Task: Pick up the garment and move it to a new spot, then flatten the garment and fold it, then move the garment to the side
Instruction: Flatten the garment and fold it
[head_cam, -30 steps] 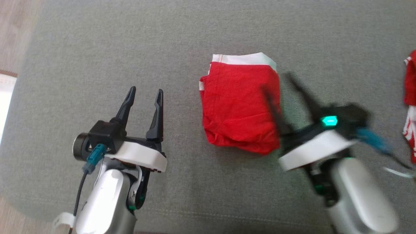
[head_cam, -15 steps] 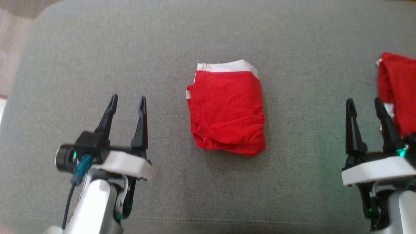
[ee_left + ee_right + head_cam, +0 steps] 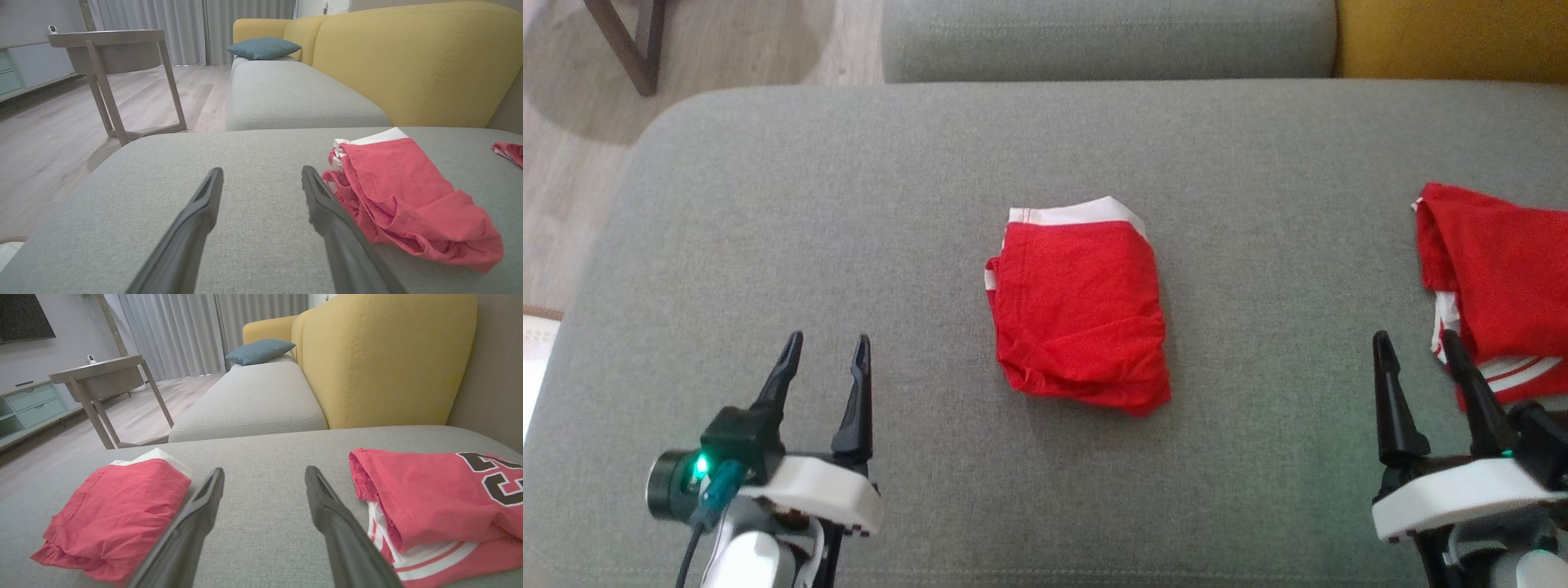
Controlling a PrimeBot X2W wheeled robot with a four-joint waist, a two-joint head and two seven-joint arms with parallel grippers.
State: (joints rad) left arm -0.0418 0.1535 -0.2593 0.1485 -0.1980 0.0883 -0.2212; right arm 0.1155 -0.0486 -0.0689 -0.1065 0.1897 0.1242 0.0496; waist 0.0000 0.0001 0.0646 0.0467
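1. Garment. The garment (image 3: 1078,314), red with a white waistband, lies folded in a compact block at the centre of the grey seat cushion (image 3: 768,204). The waistband edge faces 12 o'clock in the head view; the creased folded edge faces 6 o'clock. Nothing holds it.

2. Left end effector. The left end effector (image 3: 827,339) sits at 7 o'clock in the head view, fingers apart and pointing to 12 o'clock, with nothing between them. The garment lies at 3 o'clock from its fingertips, well apart. In the left wrist view the garment occupies the 3 o'clock sector, past the right-hand finger.

3. Right end effector. The right end effector (image 3: 1413,339) sits at 5 o'clock in the head view, fingers apart and empty, pointing to 12 o'clock. The garment lies at 9 o'clock from its fingertips, well apart. In the right wrist view the garment appears at 8 o'clock.

4. Other items. A second red piece, a jersey (image 3: 1494,278) with black numerals and white trim, lies at 1 o'clock from the right end effector, just beside its outer finger; contact cannot be determined. A yellow backrest (image 3: 1445,37) stands at 1 o'clock beyond the cushion.
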